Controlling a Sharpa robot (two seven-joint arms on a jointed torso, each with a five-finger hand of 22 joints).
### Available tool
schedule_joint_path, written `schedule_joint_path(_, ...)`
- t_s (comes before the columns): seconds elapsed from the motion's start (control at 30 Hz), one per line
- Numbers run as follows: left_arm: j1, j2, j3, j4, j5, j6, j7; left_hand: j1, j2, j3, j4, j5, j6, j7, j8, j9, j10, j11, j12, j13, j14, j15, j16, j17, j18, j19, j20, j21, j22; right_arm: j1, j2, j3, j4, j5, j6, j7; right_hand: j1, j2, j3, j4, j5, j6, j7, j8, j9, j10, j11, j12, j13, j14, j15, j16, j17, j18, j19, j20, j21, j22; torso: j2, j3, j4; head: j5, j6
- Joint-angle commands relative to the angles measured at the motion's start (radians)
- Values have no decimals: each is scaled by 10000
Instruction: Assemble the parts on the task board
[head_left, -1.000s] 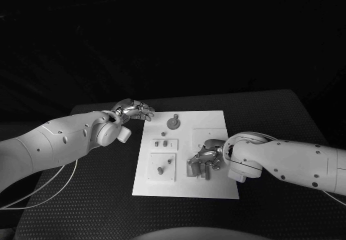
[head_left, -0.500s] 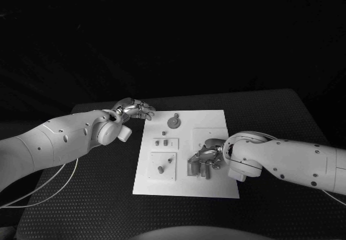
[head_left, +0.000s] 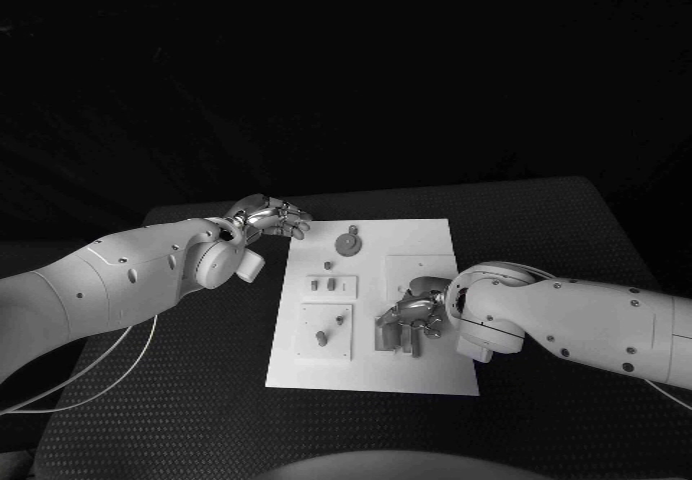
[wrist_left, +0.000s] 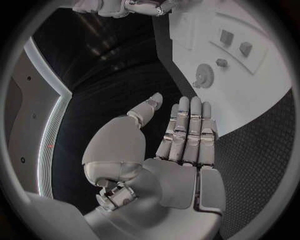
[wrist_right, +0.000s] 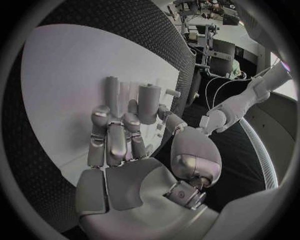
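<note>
The right hand (head_left: 411, 313) lies low on the board (head_left: 426, 375), right of centre frame, its fingers (wrist_right: 111, 137) reaching onto two upright cylindrical parts (wrist_right: 149, 102); whether they grasp one I cannot tell. The left hand (head_left: 270, 218) hangs at the board's upper-left corner over the tabletop (head_left: 173, 400), fingers (wrist_left: 187, 125) straight, released, holding nothing. A gear (head_left: 348, 243) lies near the board's top.

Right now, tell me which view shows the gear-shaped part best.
The left wrist view: the gear-shaped part lies unobstructed on the task board, teeth visible. The head view shows it smaller. I cannot pick it out in the right wrist view.
</note>
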Motion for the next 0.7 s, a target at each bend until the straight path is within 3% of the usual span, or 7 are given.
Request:
schedule_joint_path(0.03,8,18,7,10,52,61,76,-100,-10,-17,68,-15,-61,-30,21,-21,-86,26,-69,-18,54,27,-53,27,-149,-4,59,-20,-16,-66,35,-39,19,-47,304,39,-19,-146,6,67,-30,-63,48,-69,1,-58,45,-52,11,-84,-1,-31,-23,286,-55,-21,-15,161,1,4,2,0,-9)
schedule_joint_path(0.47,8,24,7,6,52,83,74,-100,-8,-17,73,-15,-56,-27,25,-20,-86,26,-68,-18,54,28,-63,39,-149,-5,60,-19,-18,-77,64,-39,1,-91,338,42,-36,-234,37,155,-31,-76,55,-77,1,-74,53,-66,13,-117,6,-37,-50,286,-68,-17,-20,159,2,-1,1,9,-31)
schedule_joint_path(0.53,8,27,7,6,52,84,74,-100,-8,-17,74,-15,-55,-27,26,-20,-86,26,-68,-18,55,28,-64,41,-149,-6,60,-19,-18,-79,64,-39,-4,-98,329,43,-58,-315,54,225,-31,-87,59,-83,0,-87,58,-74,15,-134,10,-40,-61,286,-75,-14,-24,158,2,-1,1,9,-31)
schedule_joint_path(0.7,8,25,7,6,52,83,70,-102,-9,-18,77,-15,-56,-25,26,-20,-86,26,-68,-18,55,28,-67,45,-149,-6,60,-19,-19,-81,62,-39,-16,-120,398,37,-143,-851,224,749,-32,-142,71,-103,8,-135,76,-96,31,-224,19,-53,-144,286,-83,-27,-29,152,3,1,0,16,-41)
